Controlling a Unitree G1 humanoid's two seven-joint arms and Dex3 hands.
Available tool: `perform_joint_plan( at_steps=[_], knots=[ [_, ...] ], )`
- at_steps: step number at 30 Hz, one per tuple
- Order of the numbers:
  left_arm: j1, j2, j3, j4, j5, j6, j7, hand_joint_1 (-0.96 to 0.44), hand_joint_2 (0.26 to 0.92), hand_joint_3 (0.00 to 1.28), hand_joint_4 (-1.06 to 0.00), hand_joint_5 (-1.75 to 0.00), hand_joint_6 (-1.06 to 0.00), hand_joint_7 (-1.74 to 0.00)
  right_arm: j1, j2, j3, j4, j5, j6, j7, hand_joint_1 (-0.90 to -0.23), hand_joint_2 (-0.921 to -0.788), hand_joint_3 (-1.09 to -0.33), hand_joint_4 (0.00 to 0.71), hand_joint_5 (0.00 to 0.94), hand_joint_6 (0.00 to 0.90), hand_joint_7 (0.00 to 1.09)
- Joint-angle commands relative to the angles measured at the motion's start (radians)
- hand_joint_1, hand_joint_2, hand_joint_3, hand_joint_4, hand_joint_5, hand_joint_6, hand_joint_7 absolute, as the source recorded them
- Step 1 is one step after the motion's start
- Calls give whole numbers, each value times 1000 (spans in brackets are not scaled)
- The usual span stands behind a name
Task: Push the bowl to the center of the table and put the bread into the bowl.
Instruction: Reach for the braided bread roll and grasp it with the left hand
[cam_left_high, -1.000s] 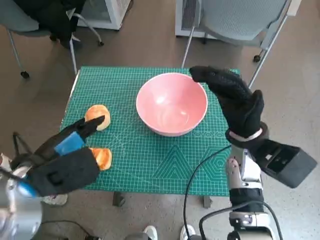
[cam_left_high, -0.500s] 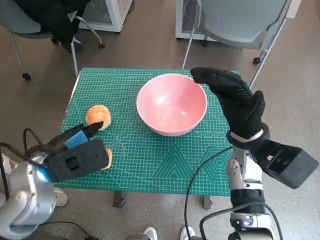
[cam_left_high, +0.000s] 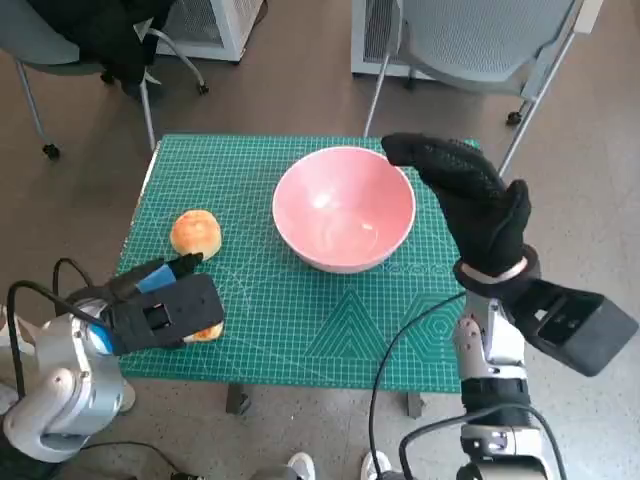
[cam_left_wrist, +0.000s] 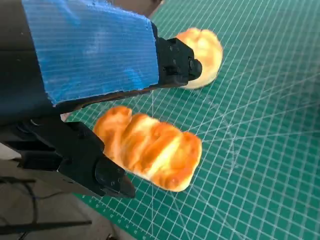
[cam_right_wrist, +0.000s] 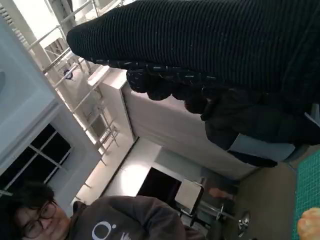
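Pink bowl (cam_left_high: 344, 208) sits about mid-bench, slightly far-right, empty, so the push looks done (my read). Long bread (cam_left_wrist: 148, 147) lies at the near-left edge, round bun (cam_left_high: 196, 233) just beyond it. Left hand (cam_left_high: 160, 305) hovers over the long bread, fingers apart, nothing gripped. Right hand (cam_left_high: 468, 200) raised beside the bowl's right rim, fingers spread, empty.

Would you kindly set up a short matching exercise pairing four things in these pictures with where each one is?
Things:
1. pink bowl
2. round bun
3. ridged bread
4. right hand

Places:
A. under the left hand, near the mat's front edge
B. raised beside the bowl's rim
C. mid-mat, toward the far edge
D. alone on the mat's left part

Pairs: 1-C, 2-D, 3-A, 4-B
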Motion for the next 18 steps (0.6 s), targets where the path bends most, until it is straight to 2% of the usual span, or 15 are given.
perform_joint_plan(
  at_steps=[1, 18],
  knots=[
    [-18, -18, -27, 56, 29, -18, -9, -54, 716, 40, -30, -6, -219, -9, 19, 0, -2, 0, -2, 18, -4, -689, -921, -870, 62, 0, -1, 228],
    [-69, -105, -78, 293, 68, -84, -17, -58, 722, 31, -39, -2, -225, -4, 16, -3, -4, -8, 3, 33, -1, -688, -921, -867, 62, 0, -1, 228]
  ],
)
